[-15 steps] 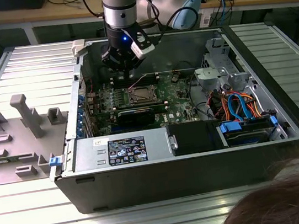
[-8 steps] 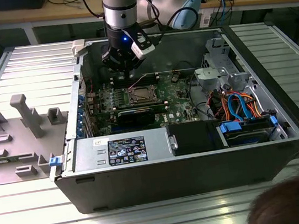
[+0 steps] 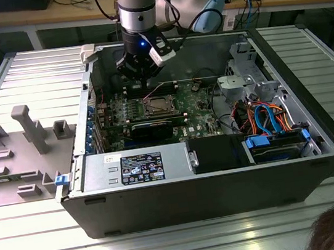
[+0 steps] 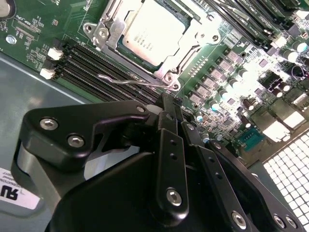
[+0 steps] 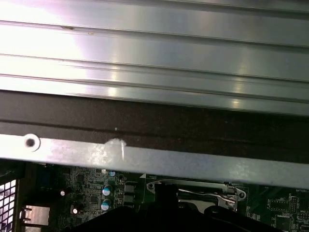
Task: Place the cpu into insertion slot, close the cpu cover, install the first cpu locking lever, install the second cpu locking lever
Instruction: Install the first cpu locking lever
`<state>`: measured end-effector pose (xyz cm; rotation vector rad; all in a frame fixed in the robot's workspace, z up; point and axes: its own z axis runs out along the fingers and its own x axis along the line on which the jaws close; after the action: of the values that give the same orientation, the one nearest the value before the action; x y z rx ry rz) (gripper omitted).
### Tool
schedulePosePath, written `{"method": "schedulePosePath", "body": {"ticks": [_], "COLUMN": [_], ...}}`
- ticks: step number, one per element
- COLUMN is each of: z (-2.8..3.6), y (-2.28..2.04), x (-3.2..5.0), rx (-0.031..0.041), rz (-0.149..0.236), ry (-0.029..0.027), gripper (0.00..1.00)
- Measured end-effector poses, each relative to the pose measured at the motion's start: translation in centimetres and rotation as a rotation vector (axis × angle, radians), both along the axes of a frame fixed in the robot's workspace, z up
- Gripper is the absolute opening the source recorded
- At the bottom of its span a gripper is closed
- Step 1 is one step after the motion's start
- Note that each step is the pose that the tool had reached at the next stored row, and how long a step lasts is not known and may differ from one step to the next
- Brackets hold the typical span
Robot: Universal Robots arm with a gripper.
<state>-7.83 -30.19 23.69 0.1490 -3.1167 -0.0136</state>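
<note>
Second wrist view shows the gripper (image 4: 169, 104) with its black fingers drawn narrow together, nothing held between them, their tips just beside a thin wire locking lever (image 4: 130, 81) that sticks out from the lower corner of the insertion slot (image 4: 104, 34). The cpu (image 4: 152, 34) sits in that slot in the upper middle of the frame, silvery top up, with the cpu cover (image 4: 193, 46) lying flat around it as a metal frame. Long black memory slots (image 4: 82, 60) run beside the lever on the green board (image 4: 29, 29).

Seen in the exterior view, the gripper (image 3: 141, 72) hangs in the upper middle of the frame inside the open computer case (image 3: 196, 198), just above the socket (image 3: 158, 105). The case rests on a ribbed metal bench (image 3: 172, 248), with a grey fixture (image 3: 30, 128) at the exterior view's left.
</note>
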Motion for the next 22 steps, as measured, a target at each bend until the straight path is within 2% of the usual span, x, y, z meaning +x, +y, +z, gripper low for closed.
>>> {"method": "schedulePosePath", "body": {"ticks": [10, 18, 22], "z": [-0.24, -0.80, -1.02], "y": [0.00, 0.52, 0.54], "x": [1.10, 1.19, 1.28], "rx": [-0.0002, 0.0000, -0.0001], "rz": [0.000, 0.000, 0.000], "ry": [0.0001, 0.0000, 0.0000], "gripper": [0.11, 0.11, 0.11]}}
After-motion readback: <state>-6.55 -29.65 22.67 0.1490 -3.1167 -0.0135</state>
